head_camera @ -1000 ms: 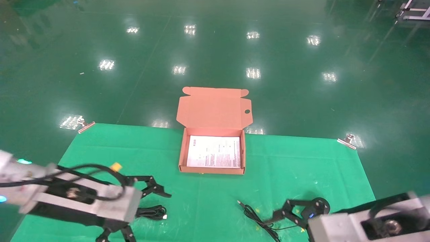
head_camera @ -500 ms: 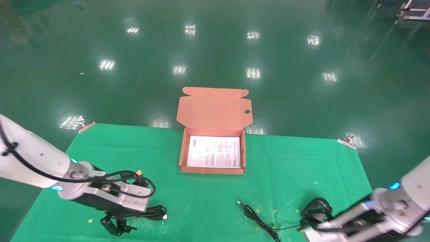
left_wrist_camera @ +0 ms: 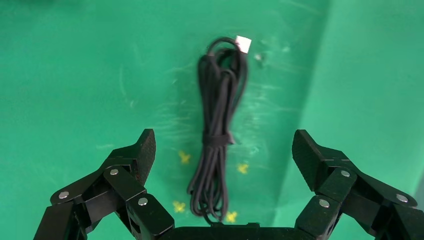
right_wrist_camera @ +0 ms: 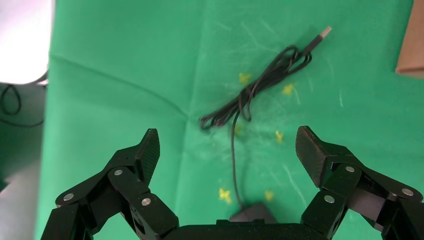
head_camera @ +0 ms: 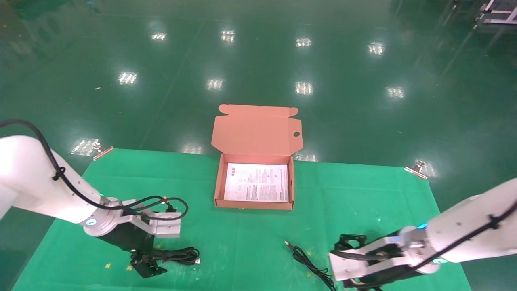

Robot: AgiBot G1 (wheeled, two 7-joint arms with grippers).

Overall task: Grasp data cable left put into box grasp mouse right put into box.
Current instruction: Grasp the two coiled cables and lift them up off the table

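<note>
The left gripper (left_wrist_camera: 223, 150) had its jaws spread wide with nothing in them. The data cable (left_wrist_camera: 219, 135) lay flat on the green cloth (head_camera: 250, 242) right between the two black fingers (left_wrist_camera: 134, 160), in line with the gap. Its black tie sat near the middle of the bundle, and its small plug pointed away from the gripper. In the head view the left gripper (head_camera: 146, 266) hung over the near end of the data cable (head_camera: 179, 255), which lay in front of the box (head_camera: 220, 178) and off to the robot's left.

The right gripper (right_wrist_camera: 227, 150) was wide open and empty too. Only a little of the mouse (right_wrist_camera: 252, 212) showed, low between the fingers and close to the wrist. Its thin cord (right_wrist_camera: 260, 90) ran out across the cloth toward the box, with loose loops and a plug at the far end. In the head view the right gripper (head_camera: 351, 242) was in front of the box and off to the robot's right, and the arm hid the mouse there.

The box stood open at the far edge of the cloth, with its lid up and only a white sheet (head_camera: 257, 182) inside. So nothing was packed yet.

It looked like the first step, grabbing the cable, was about to start. The left gripper would need to go straight down and squeeze the bundle near the tie, so no loops slipped out.
</note>
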